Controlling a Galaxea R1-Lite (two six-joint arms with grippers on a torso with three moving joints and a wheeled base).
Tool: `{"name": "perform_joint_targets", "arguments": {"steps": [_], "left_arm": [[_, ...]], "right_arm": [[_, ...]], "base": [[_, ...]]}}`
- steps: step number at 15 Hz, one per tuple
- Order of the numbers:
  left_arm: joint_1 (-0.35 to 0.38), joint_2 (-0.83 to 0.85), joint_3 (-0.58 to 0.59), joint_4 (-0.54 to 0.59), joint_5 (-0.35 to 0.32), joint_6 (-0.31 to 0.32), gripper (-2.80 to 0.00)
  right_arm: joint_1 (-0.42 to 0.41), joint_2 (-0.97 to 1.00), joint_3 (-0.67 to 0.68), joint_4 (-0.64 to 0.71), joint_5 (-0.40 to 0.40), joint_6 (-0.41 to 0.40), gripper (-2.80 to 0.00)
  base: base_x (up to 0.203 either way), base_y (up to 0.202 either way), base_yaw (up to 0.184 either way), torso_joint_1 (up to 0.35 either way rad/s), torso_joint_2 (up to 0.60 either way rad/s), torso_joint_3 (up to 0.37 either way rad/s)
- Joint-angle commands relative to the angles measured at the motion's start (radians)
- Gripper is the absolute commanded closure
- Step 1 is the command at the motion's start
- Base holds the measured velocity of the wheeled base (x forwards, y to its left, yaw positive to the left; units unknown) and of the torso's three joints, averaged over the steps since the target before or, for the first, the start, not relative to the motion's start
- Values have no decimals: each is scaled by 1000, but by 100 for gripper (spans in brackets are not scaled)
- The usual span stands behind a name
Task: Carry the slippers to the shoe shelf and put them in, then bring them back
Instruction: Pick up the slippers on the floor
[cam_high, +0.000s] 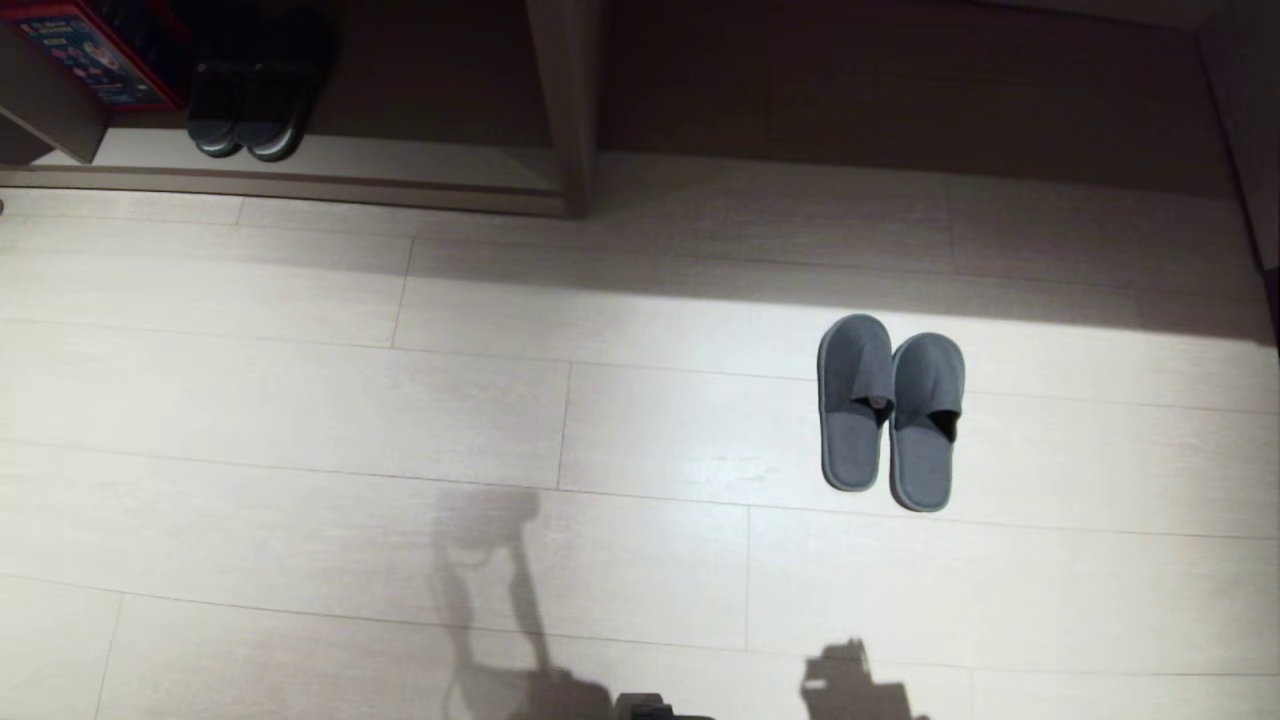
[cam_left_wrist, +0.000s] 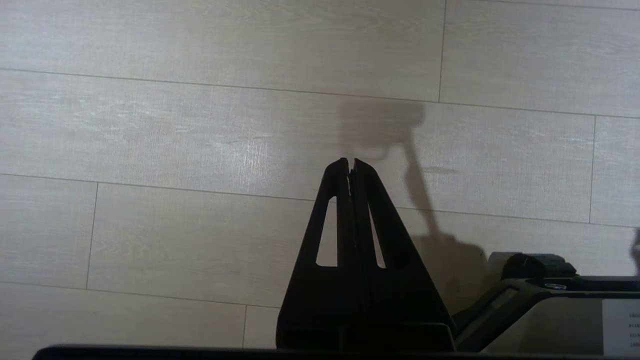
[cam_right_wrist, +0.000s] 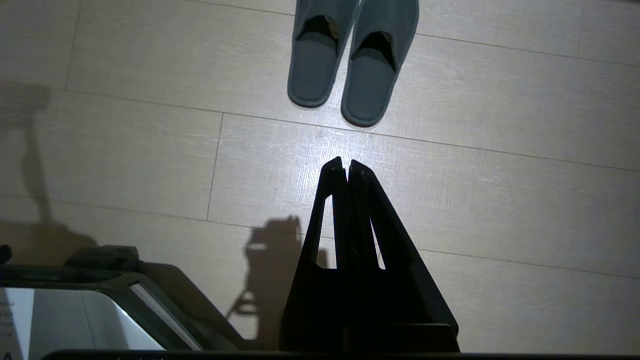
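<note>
The blue-grey slippers (cam_high: 890, 412) lie side by side on the pale plank floor, right of centre in the head view, toes pointing away from me. The right wrist view also shows the slippers (cam_right_wrist: 350, 60), a short way beyond my right gripper (cam_right_wrist: 348, 167), which is shut and empty above the floor. My left gripper (cam_left_wrist: 351, 165) is shut and empty too, over bare floor. Neither arm shows in the head view, only their shadows. The shoe shelf (cam_high: 330, 175) stands at the far left, its upright divider (cam_high: 570, 100) beside a pale base board.
A darker closed-toe pair (cam_high: 250, 110) sits in the shelf's left cubby next to a red box (cam_high: 90, 50). A dark wall panel (cam_high: 900, 90) runs behind the slippers. Part of my base (cam_right_wrist: 90, 300) shows beside the right gripper.
</note>
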Motion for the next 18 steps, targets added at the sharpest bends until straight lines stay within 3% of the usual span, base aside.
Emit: {"name": "perform_joint_targets", "arguments": {"steps": [1, 18], "left_arm": [[0, 0, 2, 0, 0, -1, 0], [0, 0, 1, 0, 0, -1, 0]], "right_arm": [[0, -2, 0, 1, 1, 0, 0], [0, 2, 0, 1, -3, -4, 0]], "base": [[0, 0, 0, -2, 2, -193], [0, 0, 0, 3, 3, -197]]}}
